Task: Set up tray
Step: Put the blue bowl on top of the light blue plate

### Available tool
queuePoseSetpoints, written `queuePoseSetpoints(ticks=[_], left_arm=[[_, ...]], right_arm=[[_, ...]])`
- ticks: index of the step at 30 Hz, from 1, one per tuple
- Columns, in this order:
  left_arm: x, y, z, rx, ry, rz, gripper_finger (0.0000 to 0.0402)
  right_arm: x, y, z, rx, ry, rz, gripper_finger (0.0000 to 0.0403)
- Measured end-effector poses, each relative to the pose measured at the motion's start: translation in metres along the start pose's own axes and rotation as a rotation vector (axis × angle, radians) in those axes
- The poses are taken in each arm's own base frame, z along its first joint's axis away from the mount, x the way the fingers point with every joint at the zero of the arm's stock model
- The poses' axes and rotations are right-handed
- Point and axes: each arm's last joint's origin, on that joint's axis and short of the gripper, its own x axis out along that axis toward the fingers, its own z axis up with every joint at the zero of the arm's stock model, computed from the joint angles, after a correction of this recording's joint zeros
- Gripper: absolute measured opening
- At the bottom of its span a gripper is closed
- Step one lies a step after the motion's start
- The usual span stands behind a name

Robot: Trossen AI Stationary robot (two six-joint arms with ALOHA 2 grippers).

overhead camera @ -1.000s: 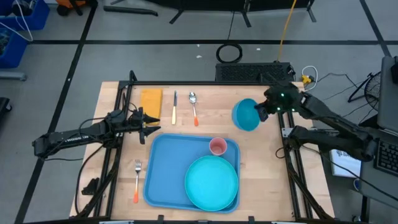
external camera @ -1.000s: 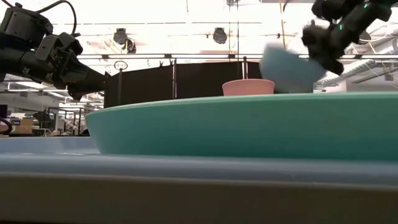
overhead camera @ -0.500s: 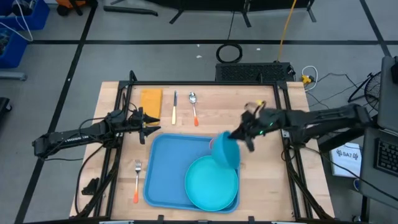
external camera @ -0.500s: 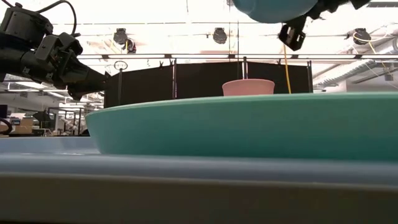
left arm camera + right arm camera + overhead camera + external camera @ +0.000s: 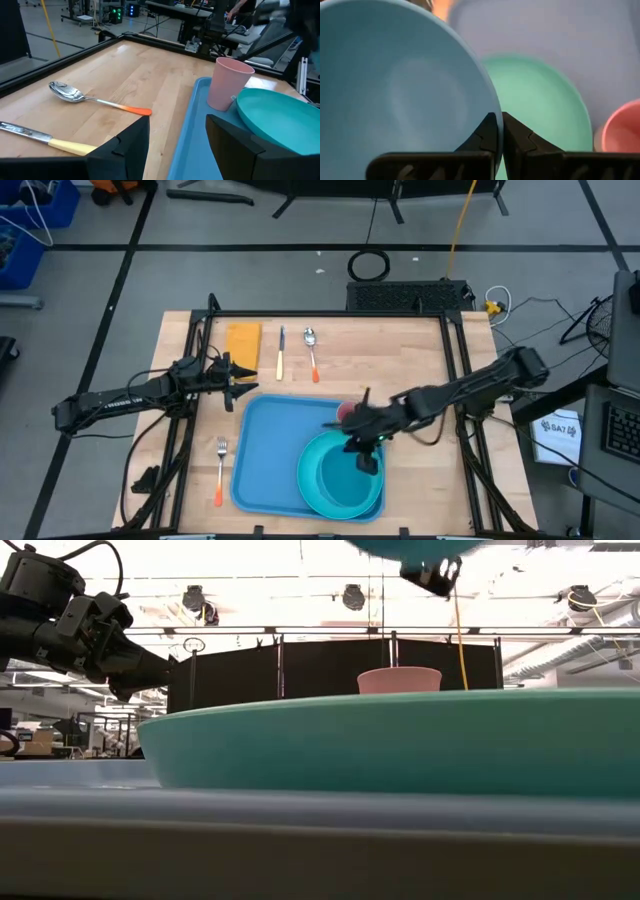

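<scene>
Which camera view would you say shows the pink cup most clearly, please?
The left wrist view: the pink cup stands whole on the tray beside the plate. The low view shows only its upper part, the right wrist view one edge, and the high view has the right arm across it.

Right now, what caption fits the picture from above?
Right gripper holds a round blue plastic bowl over the turquoise plate on the big blue plastic tray.

Right gripper [image 5: 366,455] reaches low and inward, fingers pinched together; left gripper [image 5: 248,376] waits at its side, fingers parted.
</scene>
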Motion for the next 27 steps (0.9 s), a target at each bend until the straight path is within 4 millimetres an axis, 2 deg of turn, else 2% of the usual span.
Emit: queuePoseSetpoints(ticks=[4, 10, 16, 27], left_arm=[[0.000, 0.000, 0.000, 0.001, 0.000, 0.000, 0.0200], [0.000, 0.000, 0.000, 0.000, 0.000, 0.000, 0.0200], [0.000, 0.000, 0.000, -0.001, 0.000, 0.000, 0.0200], [0.000, 0.000, 0.000, -0.003, 0.000, 0.000, 0.0200]], right_arm=[[0.025, -0.005, -0.006, 0.018, 0.142, -0.082, 0.0000], [0.048, -0.012, -0.013, 0.033, 0.213, -0.125, 0.0000], [0.058, -0.020, -0.025, 0.060, 0.315, -0.200, 0.0000], [0.063, -0.022, -0.026, 0.030, 0.312, -0.239, 0.0000]])
